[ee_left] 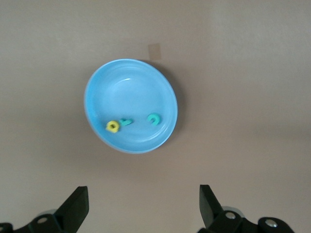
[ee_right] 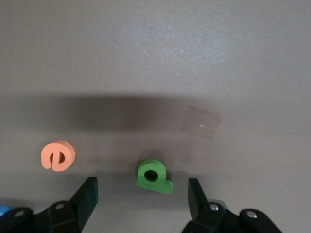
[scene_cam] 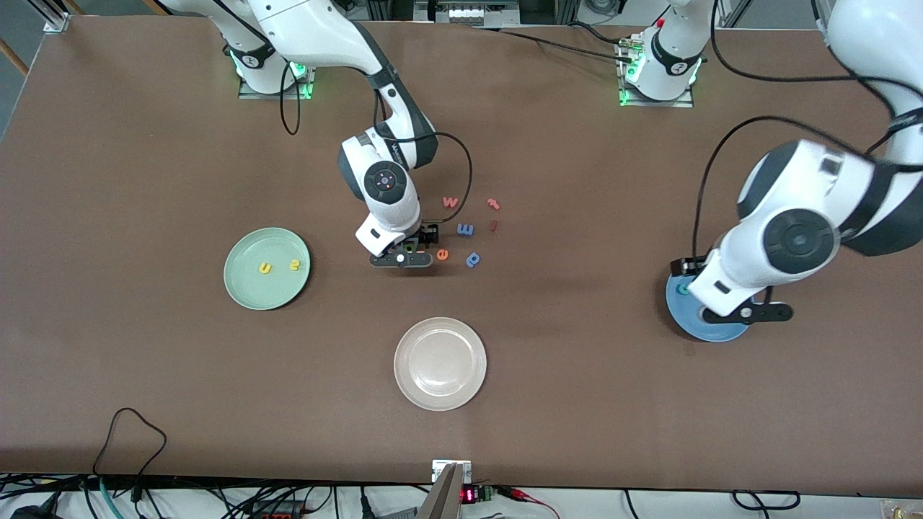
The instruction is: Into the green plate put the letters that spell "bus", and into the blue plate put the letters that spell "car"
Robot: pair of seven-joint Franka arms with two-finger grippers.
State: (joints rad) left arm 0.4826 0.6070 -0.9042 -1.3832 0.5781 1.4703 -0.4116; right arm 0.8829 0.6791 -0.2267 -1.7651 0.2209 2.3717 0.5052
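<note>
The green plate (scene_cam: 249,288) holds a yellow u (scene_cam: 265,268) and a yellow s (scene_cam: 294,264). My right gripper (ee_right: 143,199) hangs low over the table beside the loose letters, open. The green b (ee_right: 154,176) lies flat on the table just ahead of its fingertips, untouched. In the front view the right gripper (scene_cam: 405,257) hides the b. My left gripper (ee_left: 143,208) is open and empty above the blue plate (ee_left: 131,92). In that plate lie a yellow a (ee_left: 112,126), a teal r (ee_left: 126,122) and a teal c (ee_left: 154,118). The left hand covers much of the blue plate (scene_cam: 714,330) in the front view.
An orange e (scene_cam: 442,254) (ee_right: 57,156) lies close to the right gripper. Near it are a blue p (scene_cam: 472,259), a blue m (scene_cam: 465,229), a pink w-like letter (scene_cam: 451,202), a pink t (scene_cam: 493,204) and a small red piece (scene_cam: 493,225). A beige-white plate (scene_cam: 440,389) sits nearer the front camera.
</note>
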